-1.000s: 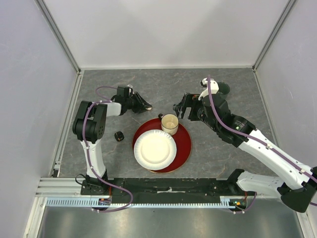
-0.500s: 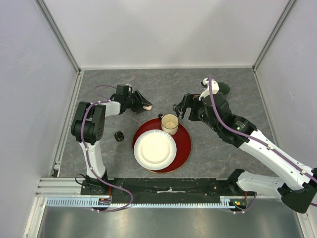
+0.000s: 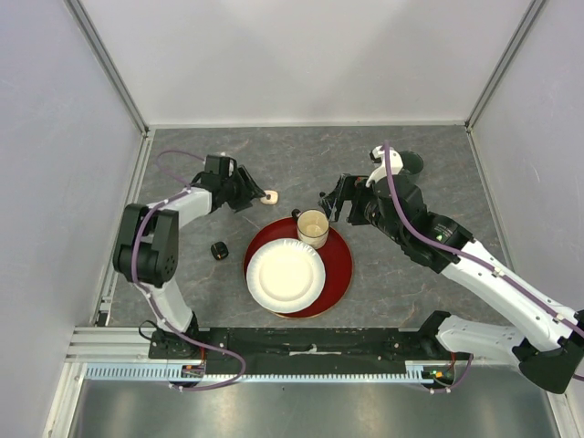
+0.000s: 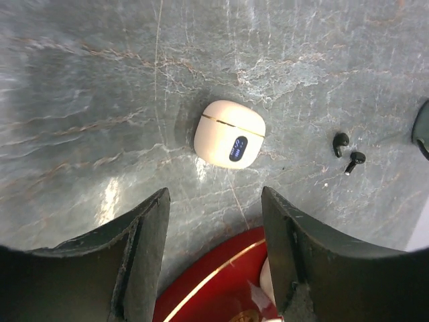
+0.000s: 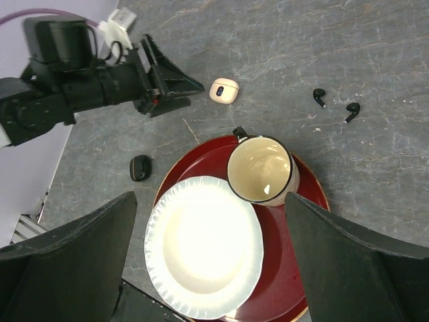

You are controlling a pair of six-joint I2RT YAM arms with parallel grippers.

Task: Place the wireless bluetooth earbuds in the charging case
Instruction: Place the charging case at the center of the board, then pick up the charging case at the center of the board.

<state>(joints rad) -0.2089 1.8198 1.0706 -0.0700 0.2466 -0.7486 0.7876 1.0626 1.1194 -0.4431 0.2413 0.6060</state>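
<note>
Left wrist: left gripper (image 4: 214, 194) released before white charging case (image 4: 221, 131), display (image 4: 238, 148) unreadable; right gripper (image 5: 209, 198) spread.

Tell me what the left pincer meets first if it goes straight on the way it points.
Most likely the white case, on the table just ahead of the left pincer, roughly in line with its open gap. Two black earbuds lie farther on, off to one side.

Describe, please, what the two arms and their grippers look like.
The left arm and right arm have white links, black joints and a purple cable each. The left gripper and right gripper have broad black tapering fingers.
</note>
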